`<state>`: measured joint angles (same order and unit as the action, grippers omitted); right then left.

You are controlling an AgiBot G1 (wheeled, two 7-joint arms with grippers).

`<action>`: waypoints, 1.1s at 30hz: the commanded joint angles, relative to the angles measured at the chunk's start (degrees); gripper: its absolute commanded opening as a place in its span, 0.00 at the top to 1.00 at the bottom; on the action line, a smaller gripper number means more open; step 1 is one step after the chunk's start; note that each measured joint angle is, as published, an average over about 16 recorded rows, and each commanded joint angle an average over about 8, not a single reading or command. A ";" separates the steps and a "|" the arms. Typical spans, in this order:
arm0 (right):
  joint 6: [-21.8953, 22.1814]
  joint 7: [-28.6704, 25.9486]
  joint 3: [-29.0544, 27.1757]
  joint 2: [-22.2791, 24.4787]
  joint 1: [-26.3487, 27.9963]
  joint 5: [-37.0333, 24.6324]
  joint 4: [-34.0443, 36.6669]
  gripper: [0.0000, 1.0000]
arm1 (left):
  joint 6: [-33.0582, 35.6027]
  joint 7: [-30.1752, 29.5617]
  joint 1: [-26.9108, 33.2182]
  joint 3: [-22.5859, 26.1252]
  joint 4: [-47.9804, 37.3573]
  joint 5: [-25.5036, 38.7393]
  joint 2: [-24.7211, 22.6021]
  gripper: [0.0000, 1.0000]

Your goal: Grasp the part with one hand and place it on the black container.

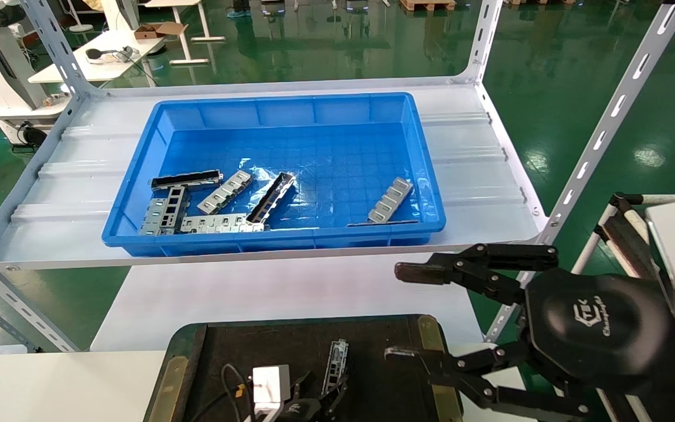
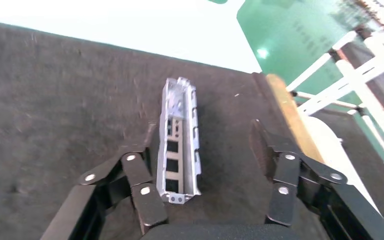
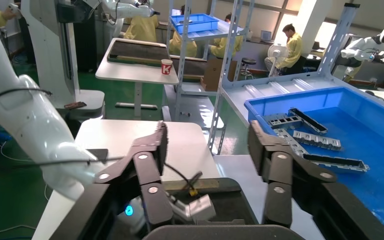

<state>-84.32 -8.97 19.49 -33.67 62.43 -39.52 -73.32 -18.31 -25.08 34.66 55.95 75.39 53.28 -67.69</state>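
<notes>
The part (image 2: 180,140) lies flat on the matte floor of the black container (image 1: 372,387), trough side up, its long axis running roughly from 6 to 12 o'clock in the head view. The left gripper (image 2: 202,150) sits low over it with jaws spread wide; the part rests just beside the inner face of one finger (image 2: 142,175) (whether metal and pad actually touch cannot be told), while the other finger (image 2: 275,160) stands well apart from it, with bare dark floor between. Nothing is clamped.

In the head view the part (image 1: 336,358) sits near the middle of the container, with the left gripper (image 1: 320,404) at its 6 o'clock end. Open floor stretches from the part toward 9 o'clock, and a narrower band lies toward 3 o'clock before the brass-coloured side strip (image 1: 428,337) and the rim.

The right gripper (image 1: 408,313) hangs at about 3 o'clock from the part, just past the container's far right corner, its fingers held wide apart and empty; the lower finger (image 1: 425,360) overlaps the brass strip in the head view.

At 12 o'clock, on the shelf (image 1: 490,176), stands the blue bin (image 1: 279,105), holding several more metal pieces (image 1: 220,202) toward its near left corner and one (image 1: 391,200) near its right wall
</notes>
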 commanded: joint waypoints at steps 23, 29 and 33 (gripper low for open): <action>0.01 0.02 0.03 0.01 0.01 0.02 0.00 0.00 | 57.82 24.20 -6.20 -30.17 0.95 -4.67 20.22 0.00; 0.02 0.02 0.04 0.02 0.01 0.03 0.00 0.00 | 70.03 33.29 -5.36 -33.48 -3.24 -7.13 22.93 0.00; 0.02 0.02 0.04 0.02 0.01 0.03 0.00 0.00 | 76.97 38.13 -2.59 -33.96 -7.25 -6.86 23.99 0.00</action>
<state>-84.30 -8.94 19.53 -33.65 62.44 -39.49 -73.32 58.15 12.60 32.35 22.27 68.16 46.66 -43.99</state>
